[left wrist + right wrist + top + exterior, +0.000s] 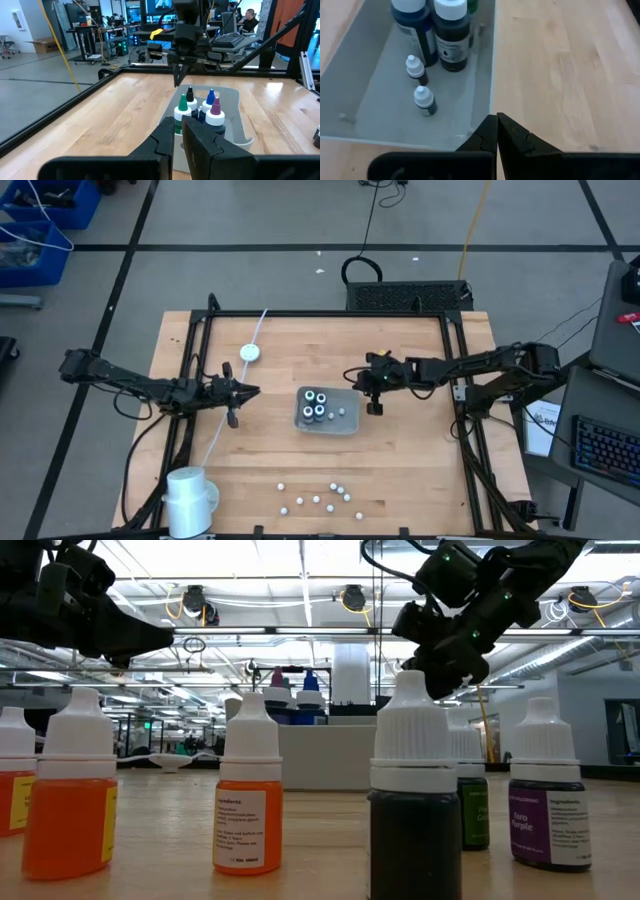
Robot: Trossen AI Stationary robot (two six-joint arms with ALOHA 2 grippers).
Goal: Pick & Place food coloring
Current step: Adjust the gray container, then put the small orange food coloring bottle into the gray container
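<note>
One grey tray [350, 426] sits on the one table [420, 460]. Inside it stand four larger food coloring bottles [315, 404], which the left wrist view shows with one green, one black, one blue and one purple tip. Two small dropper bottles [420, 85] stand beside them in the same tray, making six bottles in the tray. Near the near edge of the table, about nine more loose dropper bottles [316, 500] lie scattered; they are too small for a firm count. The low view shows six of these up close. There is one white roll [188, 500], one round white disc [250, 352], and two claws, the left claw [252, 391] and the right claw [356, 380].
</note>
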